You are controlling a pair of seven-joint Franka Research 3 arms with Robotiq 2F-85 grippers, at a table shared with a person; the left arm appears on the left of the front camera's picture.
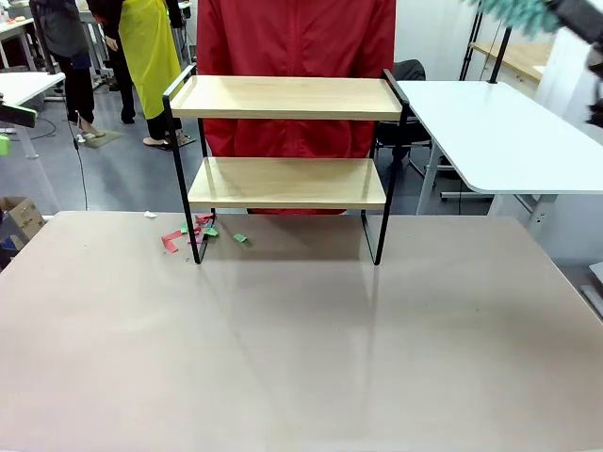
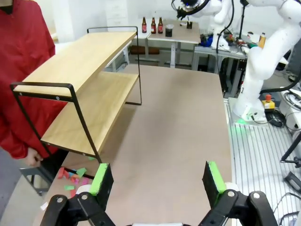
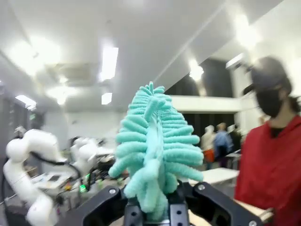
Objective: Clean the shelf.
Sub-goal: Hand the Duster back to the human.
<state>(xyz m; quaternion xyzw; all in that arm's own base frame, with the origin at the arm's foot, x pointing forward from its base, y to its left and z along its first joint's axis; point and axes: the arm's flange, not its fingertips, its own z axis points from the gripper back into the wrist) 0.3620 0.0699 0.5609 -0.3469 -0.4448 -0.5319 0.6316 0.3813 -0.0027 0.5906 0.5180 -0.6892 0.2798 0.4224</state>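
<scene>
The shelf (image 1: 287,97) stands at the far middle of the brown table (image 1: 301,358), both wooden boards bare. Red and green paper scraps (image 1: 200,231) lie on the table by its front left leg. My right gripper (image 1: 565,14) is raised high at the top right, blurred, shut on a teal fluffy duster (image 1: 518,11). In the right wrist view the duster (image 3: 155,146) sticks up from between the jaws of the right gripper (image 3: 162,209). My left gripper (image 2: 157,176) is open above the table, with the shelf (image 2: 80,59) ahead to its left and the scraps (image 2: 73,176) near its left finger.
A person in a red jacket (image 1: 297,38) stands right behind the shelf. A white table (image 1: 490,132) stands at the back right. The right arm's white base (image 2: 251,99) rises beyond the table edge.
</scene>
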